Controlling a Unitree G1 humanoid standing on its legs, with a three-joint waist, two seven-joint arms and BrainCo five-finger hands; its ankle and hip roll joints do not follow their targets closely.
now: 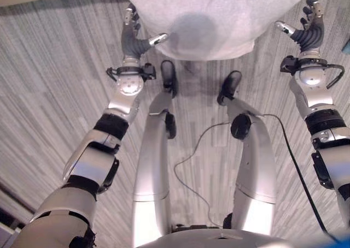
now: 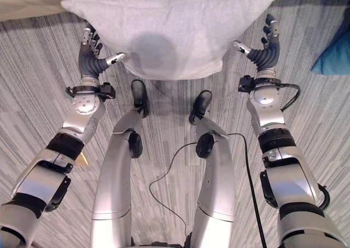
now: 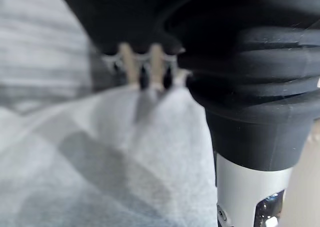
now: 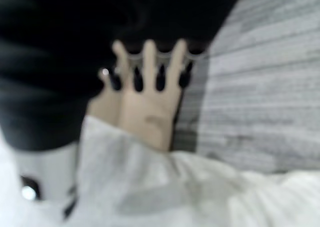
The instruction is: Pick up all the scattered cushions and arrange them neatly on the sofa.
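Note:
A large white cushion (image 2: 175, 29) lies straight ahead, its far edge against the beige sofa (image 2: 27, 7). My left hand (image 2: 90, 59) stands open at the cushion's left corner, thumb reaching to its edge. At the right corner my right hand (image 2: 266, 51) is open too, fingers straight up and thumb pointing at the cushion. Each wrist view has white fabric just past that hand's fingers: the cushion (image 3: 125, 162) on the left arm's side, the cushion (image 4: 200, 192) on the right arm's side. Neither hand curls round it.
A teal cushion (image 2: 334, 57) lies on the floor at the far right, past my right hand. Grey striped carpet (image 2: 33, 111) spreads on both sides of the arms. The sofa's front edge runs along the top.

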